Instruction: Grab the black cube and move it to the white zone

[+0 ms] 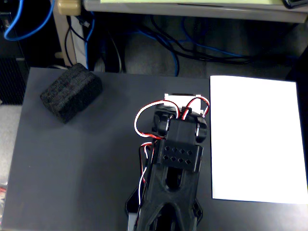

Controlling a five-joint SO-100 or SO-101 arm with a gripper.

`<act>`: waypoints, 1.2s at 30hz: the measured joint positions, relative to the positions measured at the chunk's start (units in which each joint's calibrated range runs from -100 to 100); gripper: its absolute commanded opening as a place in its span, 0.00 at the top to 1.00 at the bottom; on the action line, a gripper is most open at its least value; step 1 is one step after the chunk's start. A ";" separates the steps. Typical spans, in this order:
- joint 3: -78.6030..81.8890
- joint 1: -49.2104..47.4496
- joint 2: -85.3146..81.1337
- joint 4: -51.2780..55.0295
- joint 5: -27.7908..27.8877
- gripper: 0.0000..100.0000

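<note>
The black cube [71, 92] is a matte black oblong foam block. It lies at the far left of the dark grey table [86, 168], set at an angle. The white zone [255, 139] is a white paper sheet on the right side of the table, with nothing on it. My arm [175, 159] reaches up from the bottom middle, folded over itself. My gripper [180, 103] shows only as a small white part with red and white wires at the arm's far end, just left of the paper's top left corner. Its fingers are hidden, and it is well to the right of the block.
Beyond the table's far edge hang blue and black cables [159, 43] under a desk. A beige post [65, 29] stands at the back left. The table surface between the block and the arm is bare.
</note>
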 measured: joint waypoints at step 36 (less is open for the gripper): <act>-43.97 -22.08 0.00 1.80 0.00 0.98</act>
